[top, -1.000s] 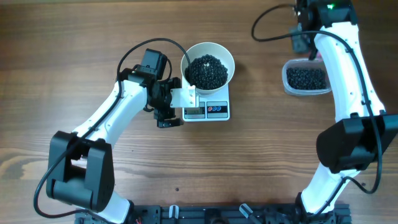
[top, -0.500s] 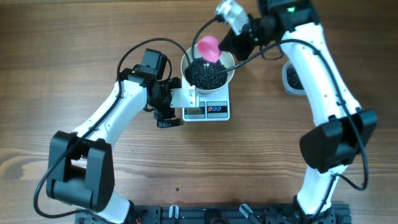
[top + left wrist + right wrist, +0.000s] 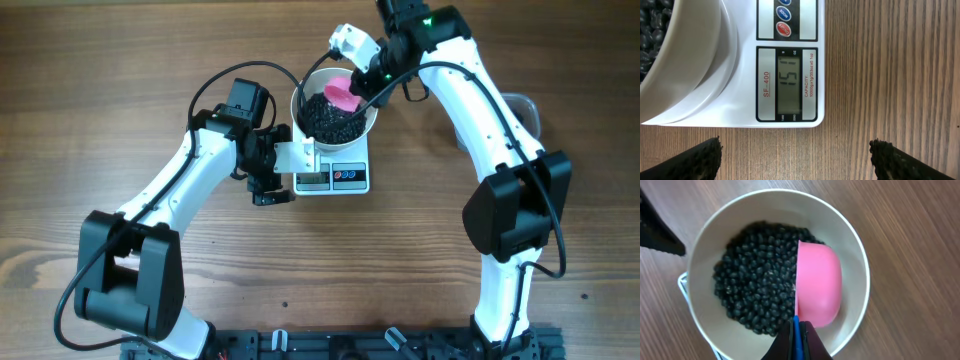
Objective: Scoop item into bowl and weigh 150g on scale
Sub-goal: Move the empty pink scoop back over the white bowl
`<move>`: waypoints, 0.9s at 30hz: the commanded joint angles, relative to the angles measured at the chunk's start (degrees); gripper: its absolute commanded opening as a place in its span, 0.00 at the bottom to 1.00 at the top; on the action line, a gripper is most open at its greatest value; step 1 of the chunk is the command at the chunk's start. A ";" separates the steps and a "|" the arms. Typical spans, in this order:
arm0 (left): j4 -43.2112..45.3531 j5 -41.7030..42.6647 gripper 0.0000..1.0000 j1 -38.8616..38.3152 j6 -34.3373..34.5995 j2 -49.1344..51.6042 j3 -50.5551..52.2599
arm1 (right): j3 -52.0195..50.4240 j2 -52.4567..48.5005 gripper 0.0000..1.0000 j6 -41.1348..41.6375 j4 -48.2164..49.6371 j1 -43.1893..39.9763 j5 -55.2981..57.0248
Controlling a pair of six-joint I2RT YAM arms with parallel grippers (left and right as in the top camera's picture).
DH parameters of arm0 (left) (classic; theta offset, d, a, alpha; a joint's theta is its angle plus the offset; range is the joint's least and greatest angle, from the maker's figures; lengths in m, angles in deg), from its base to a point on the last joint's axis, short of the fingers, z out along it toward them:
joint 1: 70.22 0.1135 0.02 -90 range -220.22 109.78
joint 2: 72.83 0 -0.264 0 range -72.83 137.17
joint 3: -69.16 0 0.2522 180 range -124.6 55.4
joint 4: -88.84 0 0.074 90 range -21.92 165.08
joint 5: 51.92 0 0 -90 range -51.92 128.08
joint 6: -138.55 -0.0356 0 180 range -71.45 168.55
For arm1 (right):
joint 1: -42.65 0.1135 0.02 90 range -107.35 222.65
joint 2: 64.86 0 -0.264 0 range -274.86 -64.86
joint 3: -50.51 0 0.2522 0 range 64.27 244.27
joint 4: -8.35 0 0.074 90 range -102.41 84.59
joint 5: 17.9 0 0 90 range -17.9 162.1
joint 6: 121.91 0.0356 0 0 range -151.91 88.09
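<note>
Looking down at a brown wood-grain table (image 3: 120, 60); dead centre, a small white square plastic scale (image 3: 352, 182) carrying a plain white round bowl (image 3: 366, 127), smooth and glossy; heaped inside, loose shiny black bean-like pieces (image 3: 322, 122), tiny and rounded, filling most of the bowl floor. Reads 151 on the grey digital display (image 3: 788, 82); round blue button (image 3: 784, 11) and round red button (image 3: 783, 28) just beside it on the same front strip, both glossy.

Right side now: right gripper (image 3: 797, 330) pinched fully closed on the handle end of a small pink plastic scoop (image 3: 819, 287); smooth domed back of the scoop facing up, mouth turned down, sitting inside the bowl rim over the right-hand part of the bean pile; actual contact with the beans hard to judge from these angles.

Left gripper (image 3: 797, 161) spread fully wide, gripping nothing; dark, rough-edged fingertips (image 3: 695, 160) hanging over bare wood just off the display edge of the scale, apart from it.

Behind the right arm, a clear rounded plastic tub (image 3: 527, 108) peeking out, mostly hidden; contents impossible to tell.
</note>
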 commanded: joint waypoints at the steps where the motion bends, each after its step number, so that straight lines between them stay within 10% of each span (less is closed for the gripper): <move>1: -0.04 1.14 1.00 0.15 -1.05 0.59 0.48 | 0.79 -1.36 0.04 -0.96 0.42 -0.13 1.97; 27: -0.04 1.14 1.00 0.15 -1.05 0.59 0.48 | 0.81 -4.24 0.04 8.50 -4.09 -3.17 -18.58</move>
